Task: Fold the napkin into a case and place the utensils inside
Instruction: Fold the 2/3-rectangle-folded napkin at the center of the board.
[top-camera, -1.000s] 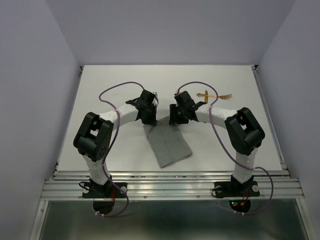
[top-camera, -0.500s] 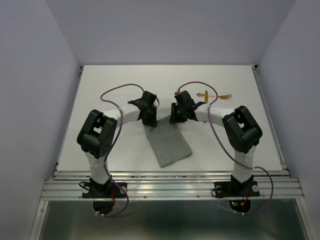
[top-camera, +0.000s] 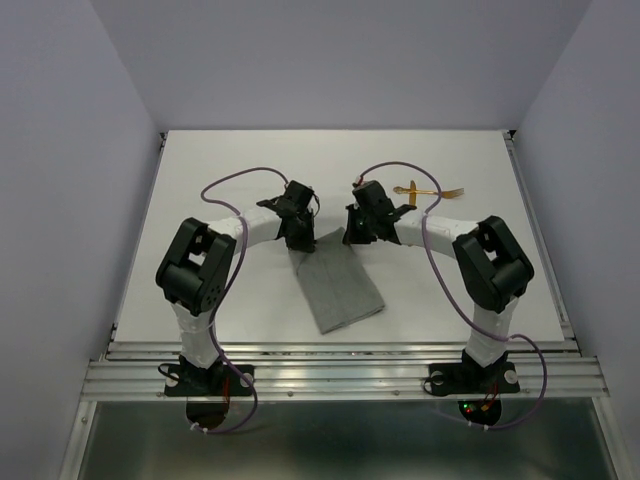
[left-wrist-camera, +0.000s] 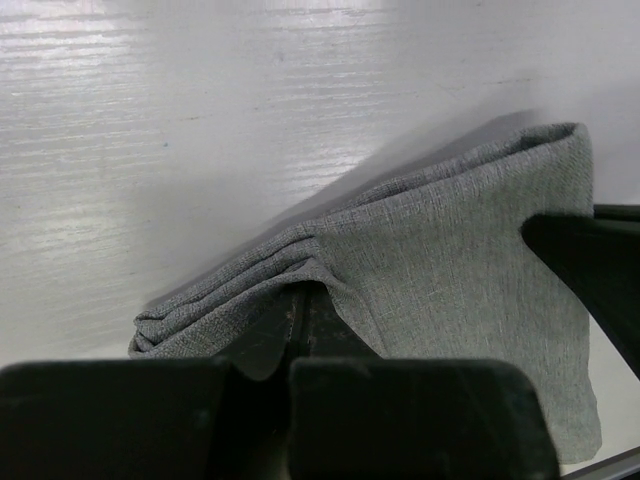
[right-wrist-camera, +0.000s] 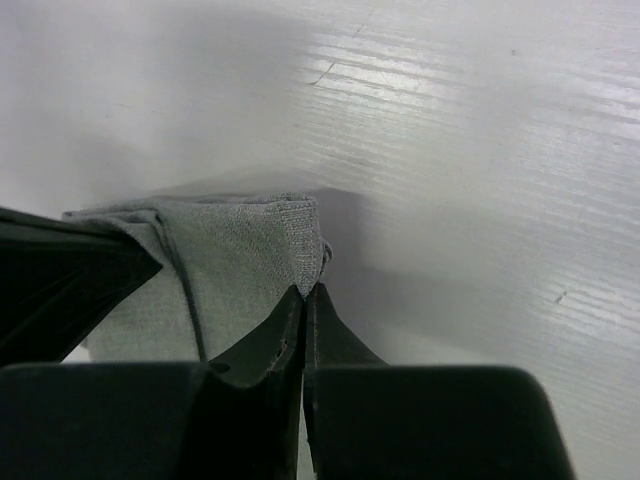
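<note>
The grey napkin (top-camera: 337, 287) lies folded into an oblong between the two arms, with its far edge lifted off the table. My left gripper (top-camera: 300, 240) is shut on the far left corner. In the left wrist view the cloth (left-wrist-camera: 450, 270) bunches over the closed fingertips of the gripper (left-wrist-camera: 303, 292). My right gripper (top-camera: 351, 238) is shut on the far right corner. The right wrist view shows that gripper (right-wrist-camera: 305, 291) pinching the tip of the napkin (right-wrist-camera: 240, 250). The golden-orange utensils (top-camera: 430, 191) lie crossed on the table behind the right arm, apart from the cloth.
The white table (top-camera: 220, 170) is bounded by a metal rail (top-camera: 340, 365) at the near edge and a rail (top-camera: 535, 230) along the right side. Purple cables (top-camera: 235, 180) loop above both arms. Lilac walls stand close on both sides.
The right gripper has closed on the napkin's far right corner. The cloth's far edge now stands raised between the two grippers. The left arm has barely moved.
</note>
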